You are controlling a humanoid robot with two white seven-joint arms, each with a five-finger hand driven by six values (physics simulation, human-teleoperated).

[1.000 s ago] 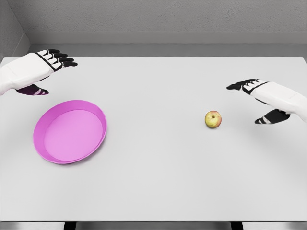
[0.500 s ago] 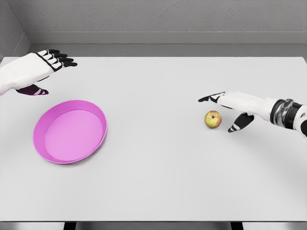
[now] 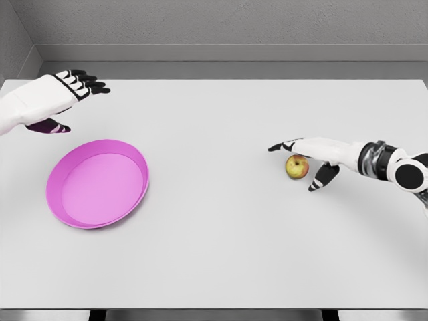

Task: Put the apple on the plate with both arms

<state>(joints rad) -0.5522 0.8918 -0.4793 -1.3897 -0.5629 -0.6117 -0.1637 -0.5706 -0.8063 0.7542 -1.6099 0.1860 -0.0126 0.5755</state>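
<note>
Flat white worktop (image 3: 221, 254): carries two items, well apart.
Round pink shallow plate (image 3: 97, 183): left side, nothing in it.
Small yellow-red apple (image 3: 297, 166): right of centre, standing on the worktop.
White-and-black right hand (image 3: 314, 155): above and just right of the apple, fingers (image 3: 281, 146) extending behind it.
White-and-black left hand (image 3: 50, 97): far left, behind the plate.

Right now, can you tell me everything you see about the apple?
The apple is small and round, yellow-green with a reddish blush, and looks smooth. It sits on the white table, right of the middle, far from the pink plate. The right robot hand is open, reaching over it from the right with fingers above and thumb beside it. Whether it touches the apple cannot be told.
</note>
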